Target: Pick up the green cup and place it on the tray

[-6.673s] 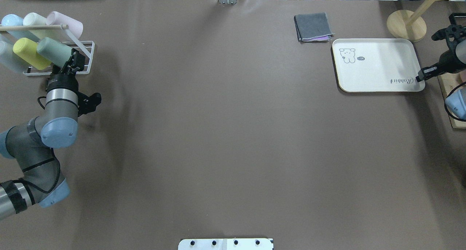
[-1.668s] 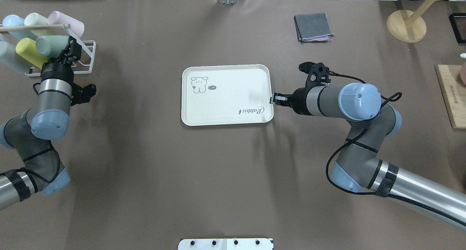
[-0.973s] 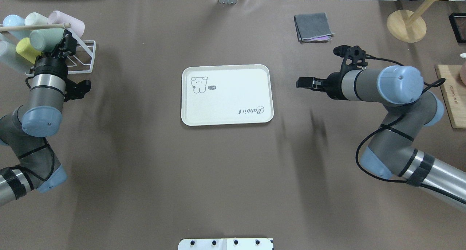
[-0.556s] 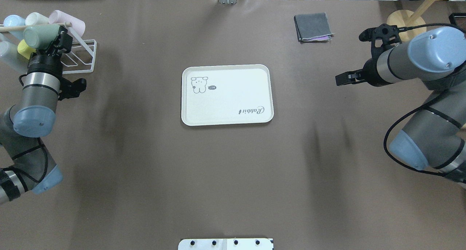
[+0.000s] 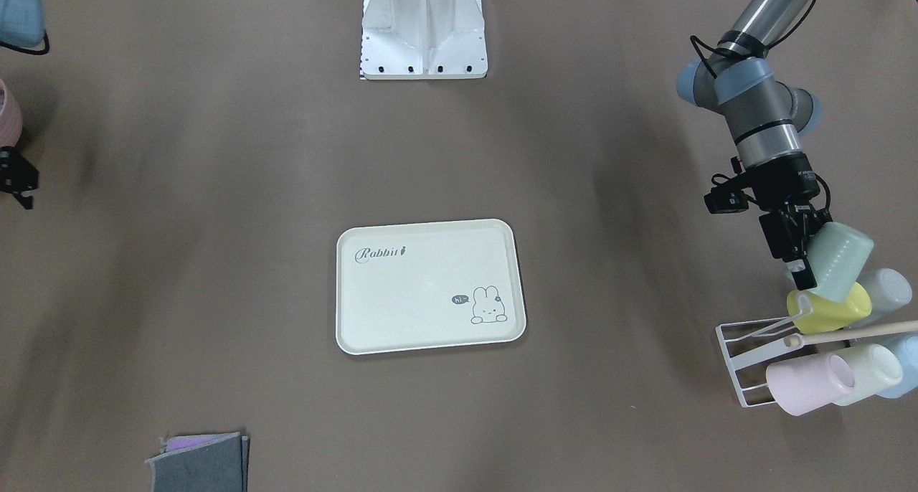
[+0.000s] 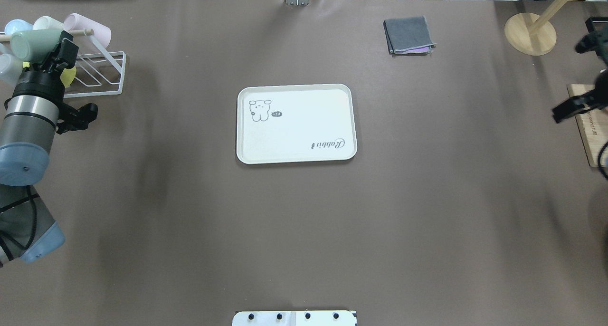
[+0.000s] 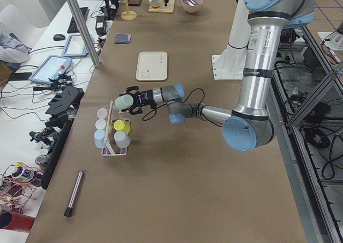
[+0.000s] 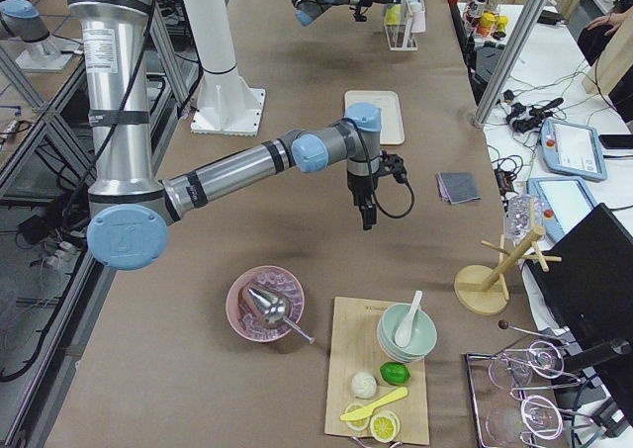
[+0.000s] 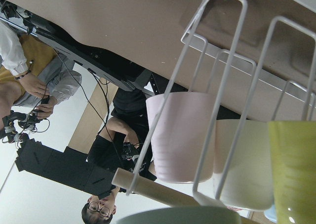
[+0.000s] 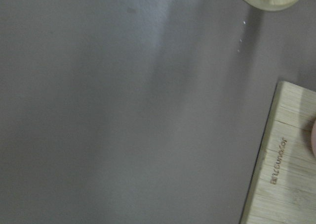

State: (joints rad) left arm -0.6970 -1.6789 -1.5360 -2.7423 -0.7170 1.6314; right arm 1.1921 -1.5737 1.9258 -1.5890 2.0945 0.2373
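The green cup [image 6: 29, 43] is in my left gripper [image 6: 58, 56], which is shut on its rim and holds it tilted above the white wire rack [image 6: 102, 74]. From the front, the cup [image 5: 840, 257] hangs just over the yellow cup [image 5: 832, 313], with the left gripper [image 5: 798, 252] beside it. The cream tray [image 6: 297, 124] lies flat and bare in the middle of the table, also seen from the front [image 5: 430, 287]. My right gripper [image 6: 559, 113] is far right, above the table near the wooden board; I cannot tell whether its jaws are open.
The rack holds a pink cup [image 5: 807, 384], a cream cup [image 5: 871, 374] and pale blue cups. A folded grey cloth [image 6: 409, 35] lies at the back. A wooden stand [image 6: 529, 33] and a wooden board [image 6: 589, 126] are at the far right.
My left gripper lifted the green cup off the rack. My right arm slid the tray to the table's middle, let go, and withdrew to the far right.
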